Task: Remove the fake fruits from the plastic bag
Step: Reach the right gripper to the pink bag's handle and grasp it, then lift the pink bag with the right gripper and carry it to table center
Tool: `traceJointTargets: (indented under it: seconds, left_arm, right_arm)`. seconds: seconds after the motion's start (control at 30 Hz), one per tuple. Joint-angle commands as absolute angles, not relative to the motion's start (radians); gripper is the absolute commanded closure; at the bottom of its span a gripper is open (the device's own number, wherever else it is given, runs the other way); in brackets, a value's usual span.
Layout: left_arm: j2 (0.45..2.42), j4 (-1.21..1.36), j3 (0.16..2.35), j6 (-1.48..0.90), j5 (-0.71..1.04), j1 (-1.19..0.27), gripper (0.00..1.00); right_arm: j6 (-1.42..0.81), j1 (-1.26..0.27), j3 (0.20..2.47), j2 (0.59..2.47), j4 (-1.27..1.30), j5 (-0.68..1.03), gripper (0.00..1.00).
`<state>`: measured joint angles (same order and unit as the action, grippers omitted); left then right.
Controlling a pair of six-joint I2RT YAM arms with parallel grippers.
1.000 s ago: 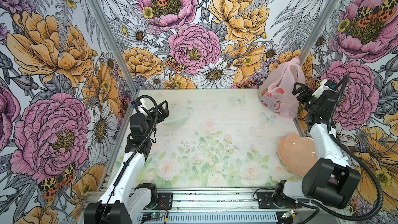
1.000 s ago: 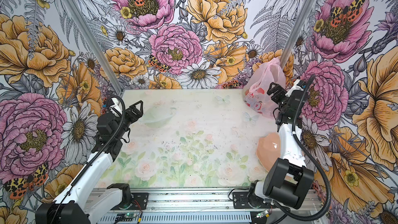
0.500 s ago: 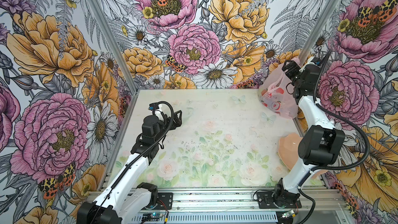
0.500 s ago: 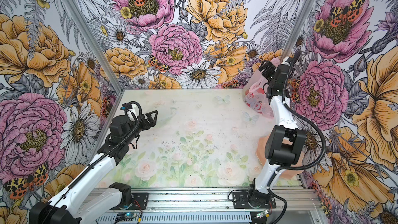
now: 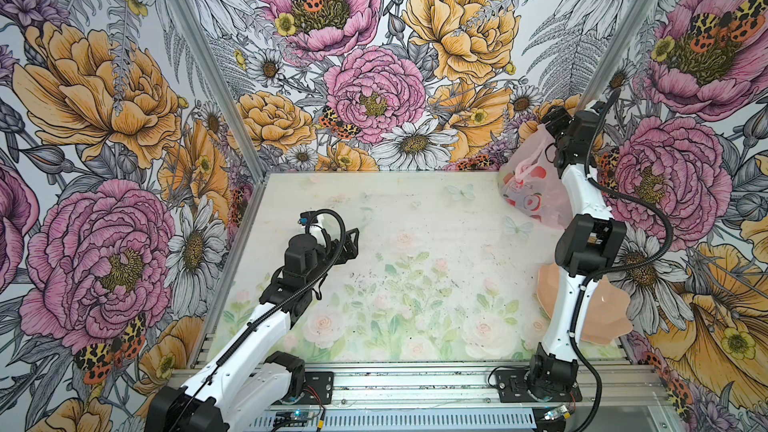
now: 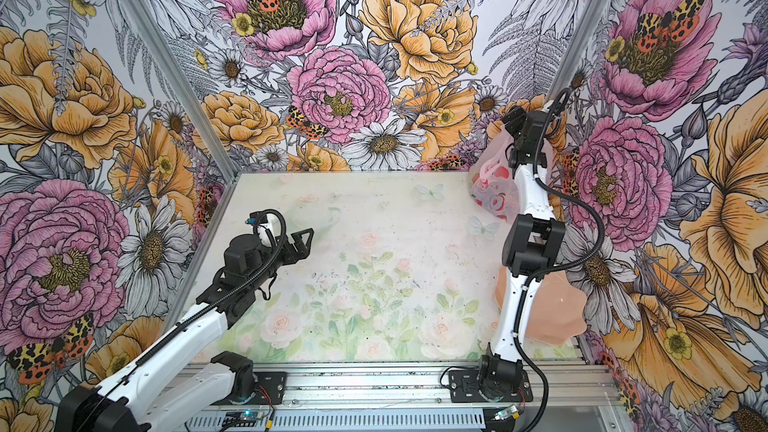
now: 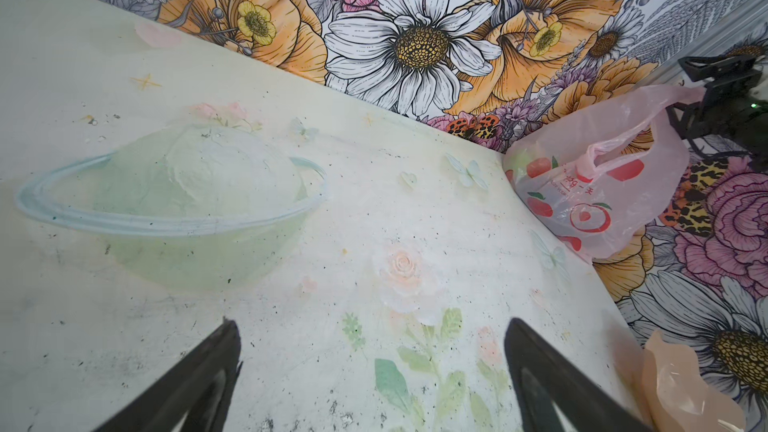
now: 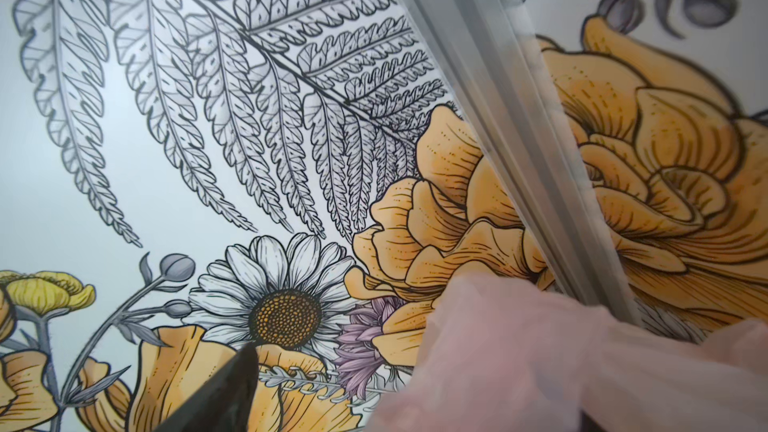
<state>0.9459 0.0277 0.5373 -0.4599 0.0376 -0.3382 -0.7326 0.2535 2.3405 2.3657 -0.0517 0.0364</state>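
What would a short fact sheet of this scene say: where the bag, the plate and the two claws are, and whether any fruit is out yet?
plastic bag: pink, printed, propped in the far right corner of the table
fake fruits: none out; a greenish patch shows through the bag, the rest hidden
right gripper: raised at the bag's top edge, jaws apart
left gripper: open, empty, above the table's left half
plate: peach, scalloped, near right edge, partly behind the right arm
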Motion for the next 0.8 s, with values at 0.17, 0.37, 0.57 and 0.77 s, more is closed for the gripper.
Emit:
traceJointTargets:
  seconds: [0.17, 0.37, 0.57, 0.77]
  left_arm:
    - [1.018, 0.113, 0.503, -0.443, 0.026, -0.391, 0.01]
    - [1.033, 0.116, 0.513, -0.458, 0.003, -0.401, 0.01]
    - [0.984, 0.013, 0.548, -0.475, -0.065, -0.403, 0.02]
    - [0.898, -0.160, 0.577, -0.499, -0.170, -0.379, 0.02]
  right_arm:
    - [-0.712, 0.233, 2.683, 2.601, -0.121, 0.043, 0.40]
    - [-0.716, 0.227, 2.631, 2.547, -0.122, 0.176, 0.76]
    - [-0.704, 0.189, 2.410, 2.362, -0.121, 0.255, 0.89]
    - [-0.681, 0.122, 2.201, 2.186, -0.121, 0.339, 0.91]
